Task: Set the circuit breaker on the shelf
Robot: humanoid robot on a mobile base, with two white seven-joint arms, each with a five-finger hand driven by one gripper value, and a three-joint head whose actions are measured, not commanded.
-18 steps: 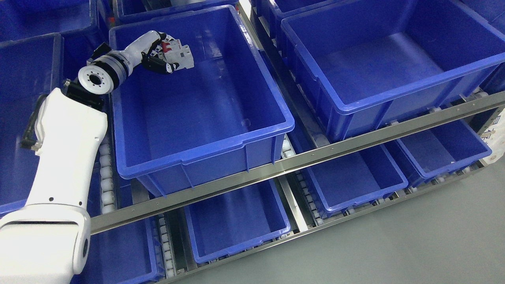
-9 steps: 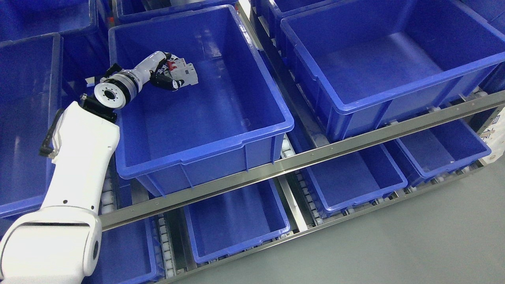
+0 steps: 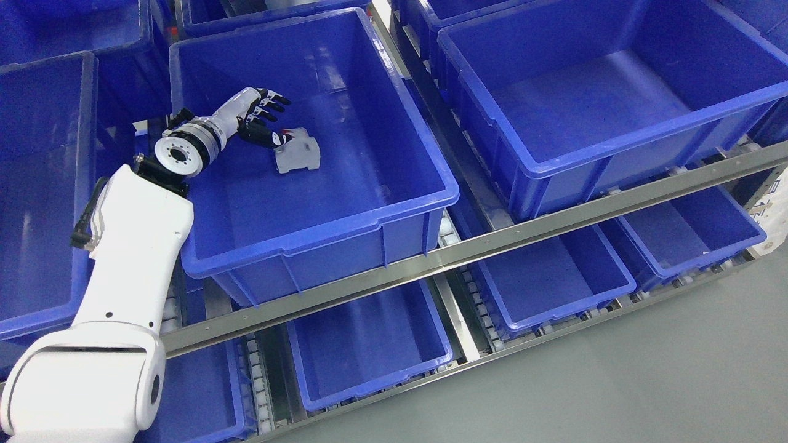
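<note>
The white circuit breaker with a red switch lies on the floor of the middle blue bin on the shelf's upper level. My left hand is inside that bin, just up and left of the breaker. Its black fingers are spread and hold nothing. The thumb tip is close to the breaker's top left corner; I cannot tell whether it touches. The white left arm comes up from the lower left over the bin's left rim. The right arm is out of view.
A second large blue bin stands to the right and another to the left. Smaller blue bins sit on the lower level behind a steel rail. Grey floor lies at the bottom right.
My left hand lowered the breaker into the middle bin, then opened its fingers. The breaker dropped free and now lies on the bin floor, a little right of and below the hand.
</note>
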